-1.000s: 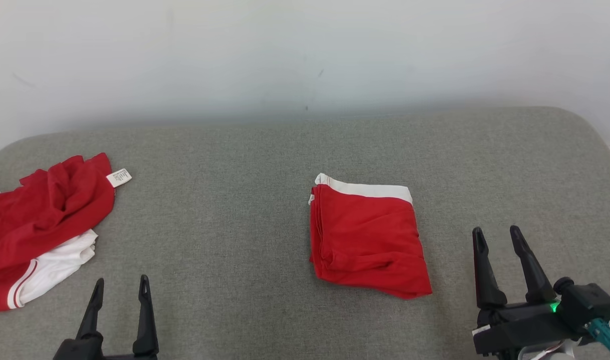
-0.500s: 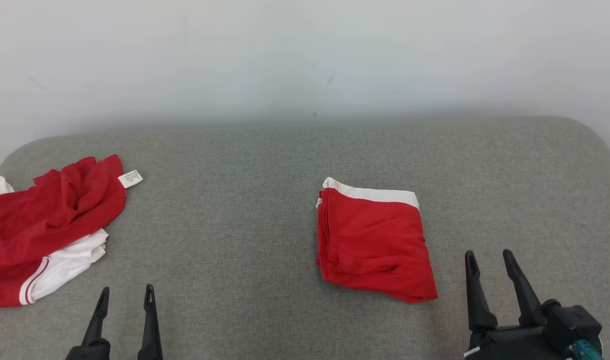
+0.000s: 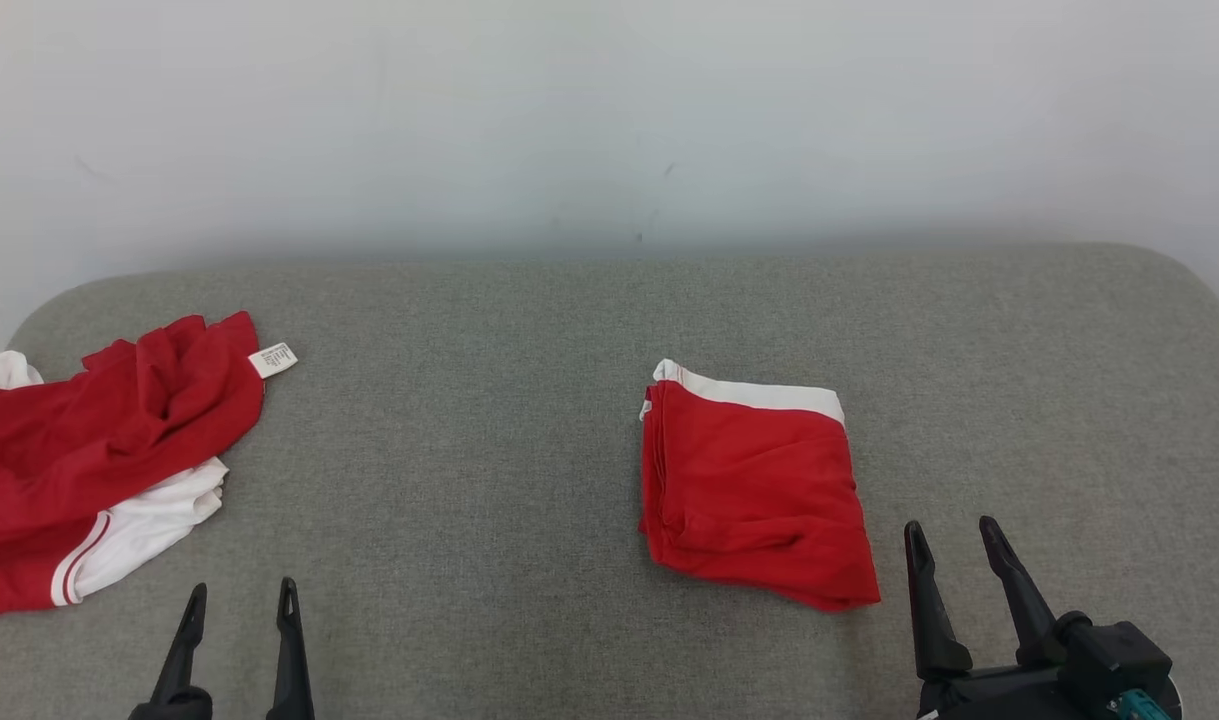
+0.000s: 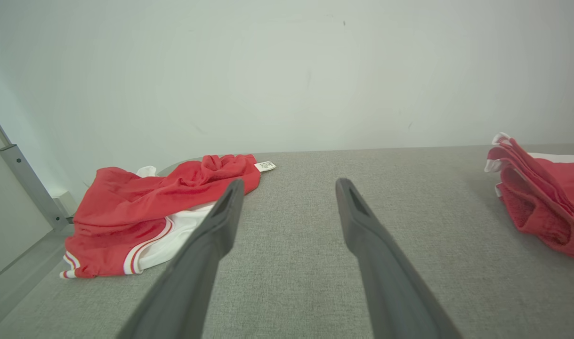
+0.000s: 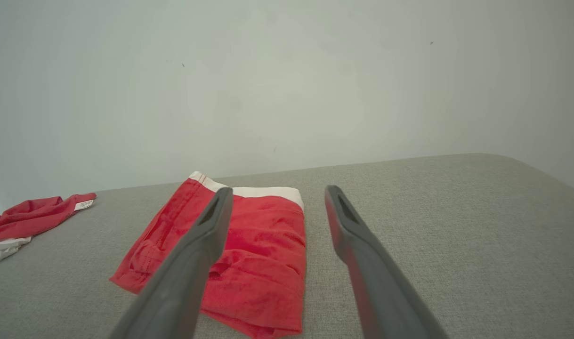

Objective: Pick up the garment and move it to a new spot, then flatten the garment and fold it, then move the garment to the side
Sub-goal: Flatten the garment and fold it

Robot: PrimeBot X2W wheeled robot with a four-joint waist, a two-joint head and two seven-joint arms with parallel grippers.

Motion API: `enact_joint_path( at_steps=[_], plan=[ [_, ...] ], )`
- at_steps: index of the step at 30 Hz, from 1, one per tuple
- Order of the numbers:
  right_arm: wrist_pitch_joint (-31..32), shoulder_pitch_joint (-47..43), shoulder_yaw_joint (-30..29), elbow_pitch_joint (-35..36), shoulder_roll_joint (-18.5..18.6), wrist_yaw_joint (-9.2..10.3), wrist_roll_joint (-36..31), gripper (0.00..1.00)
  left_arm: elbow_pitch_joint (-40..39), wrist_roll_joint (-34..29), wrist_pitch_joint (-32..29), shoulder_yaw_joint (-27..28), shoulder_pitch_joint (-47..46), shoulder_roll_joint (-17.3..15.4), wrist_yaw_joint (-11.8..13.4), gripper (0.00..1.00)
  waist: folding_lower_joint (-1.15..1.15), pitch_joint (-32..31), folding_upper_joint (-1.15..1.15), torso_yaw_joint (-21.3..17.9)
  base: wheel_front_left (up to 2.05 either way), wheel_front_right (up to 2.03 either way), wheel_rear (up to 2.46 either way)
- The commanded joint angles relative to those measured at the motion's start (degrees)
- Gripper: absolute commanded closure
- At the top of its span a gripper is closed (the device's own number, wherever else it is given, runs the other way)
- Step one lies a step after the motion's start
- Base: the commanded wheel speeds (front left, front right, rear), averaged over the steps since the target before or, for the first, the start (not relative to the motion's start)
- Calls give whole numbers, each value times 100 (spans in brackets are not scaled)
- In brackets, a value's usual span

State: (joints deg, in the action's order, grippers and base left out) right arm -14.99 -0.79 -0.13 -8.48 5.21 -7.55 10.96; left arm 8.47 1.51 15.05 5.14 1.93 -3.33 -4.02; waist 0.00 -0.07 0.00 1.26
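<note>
A folded red garment (image 3: pixel 754 490) lies flat on the grey padded bench (image 3: pixel 469 480). A white band runs along its far edge, toward the pale wall (image 3: pixel 609 120), and its stacked layers show along its left side. Its near right corner sags into a soft, uneven fold.

The right claw (image 3: pixel 949 525) hangs just beside that near right corner, a little nearer the robot than the garment and apart from the cloth. Its two dark fingers are spread wide with only air between them. In the right wrist view the left finger crosses in front of the red cloth, while the right finger points past the garment's right edge over bare grey fabric.

The left claw (image 3: pixel 243 587) is well to the left of the folded garment and nearer the robot than it. Its fingers are likewise parted and hold nothing. In the left wrist view the folded garment sits at the far right, with its layered edge facing the camera.

A second, crumpled garment (image 3: pixel 99 440) lies far to the left of the folded one, well apart from it, at the bench's left end. It is a loose heap of red over white cloth, with red stripes on a white hem. A small white label (image 3: pixel 273 360) sticks out on the side that faces the folded garment. Beyond the heap, farther from the folded garment, the left wrist view shows a slanted metal rail (image 4: pixel 30 186).
</note>
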Motion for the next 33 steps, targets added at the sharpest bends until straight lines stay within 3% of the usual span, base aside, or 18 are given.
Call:
enact_joint_path(
  at_steps=[1, 33],
  plan=[
    [-26, -3, -4, -10, -28, 14, -22, 0, -43, -36, 19, 23, 58, -37, 27, 0, 0, -7, 0, 12, 0, 0, 0],
    [-26, -57, 0, -157, -13, 14, -65, 0, -130, -31, 19, 11, 159, -53, 142, 0, 0, -11, 0, 27, 0, 0, 0]
  ],
)
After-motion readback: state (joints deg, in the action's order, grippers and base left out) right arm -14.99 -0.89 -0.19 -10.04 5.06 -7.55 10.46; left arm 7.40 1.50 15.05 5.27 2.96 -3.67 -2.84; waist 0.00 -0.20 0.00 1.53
